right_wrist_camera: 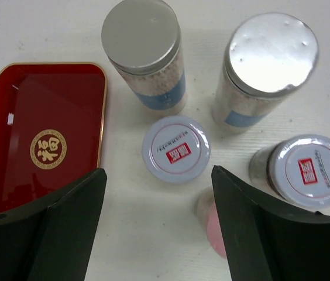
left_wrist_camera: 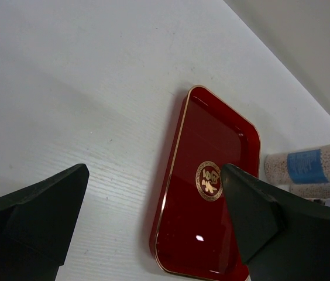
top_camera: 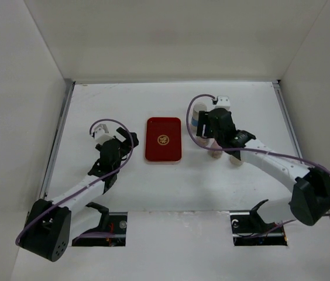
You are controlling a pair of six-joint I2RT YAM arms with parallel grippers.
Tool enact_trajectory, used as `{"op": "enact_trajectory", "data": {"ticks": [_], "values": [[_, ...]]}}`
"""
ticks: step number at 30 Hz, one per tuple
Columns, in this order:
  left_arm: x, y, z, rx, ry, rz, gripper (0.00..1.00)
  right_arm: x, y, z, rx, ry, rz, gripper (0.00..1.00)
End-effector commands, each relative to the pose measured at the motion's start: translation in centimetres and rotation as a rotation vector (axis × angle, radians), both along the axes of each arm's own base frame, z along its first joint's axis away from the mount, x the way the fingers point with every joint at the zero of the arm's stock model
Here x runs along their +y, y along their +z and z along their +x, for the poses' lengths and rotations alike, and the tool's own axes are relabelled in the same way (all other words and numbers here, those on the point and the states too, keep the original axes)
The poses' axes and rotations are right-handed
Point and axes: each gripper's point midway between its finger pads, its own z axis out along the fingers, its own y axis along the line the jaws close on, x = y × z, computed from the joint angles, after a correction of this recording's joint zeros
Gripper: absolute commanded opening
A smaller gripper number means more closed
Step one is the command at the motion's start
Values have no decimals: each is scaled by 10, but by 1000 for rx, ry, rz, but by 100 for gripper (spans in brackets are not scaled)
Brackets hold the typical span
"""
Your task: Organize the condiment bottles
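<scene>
Two tall silver-capped jars with blue labels (right_wrist_camera: 141,35) (right_wrist_camera: 273,52) stand beside two pale purple-lidded jars (right_wrist_camera: 175,148) (right_wrist_camera: 308,170). A pink-lidded jar (right_wrist_camera: 212,228) is half hidden behind my right finger. My right gripper (right_wrist_camera: 159,172) is open above this cluster, its jaws on either side of the nearer purple lid and touching nothing. In the top view it (top_camera: 213,133) covers one of the tall jars. One blue-labelled jar (top_camera: 197,117) and the three shorter jars show beside it. My left gripper (left_wrist_camera: 153,175) is open and empty, left of the tray.
A flat red tray (top_camera: 163,139) with a gold emblem lies mid-table between the arms, with nothing on it; it also shows in the left wrist view (left_wrist_camera: 212,193) and the right wrist view (right_wrist_camera: 42,134). White walls enclose the table on three sides.
</scene>
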Motion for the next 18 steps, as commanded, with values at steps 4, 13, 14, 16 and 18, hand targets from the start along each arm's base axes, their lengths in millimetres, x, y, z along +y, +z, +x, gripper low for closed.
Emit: {"op": "enact_trajectory", "data": {"ticks": [4,13,14,16,18], "values": [[-3,6,4,-42,-10,-25,100,10,5,29,29,55,-15,83],[-7,1,5,-21,-29,-34,100,8,-23,37,102,48,-56,88],[-8,0,6,-21,-34,-36,100,8,-27,39,112,48,-64,88],[-6,1,6,-26,-26,-39,100,7,-34,41,128,41,-83,88],[-8,-2,6,-19,-31,-40,100,7,-39,41,134,38,-85,88]]}}
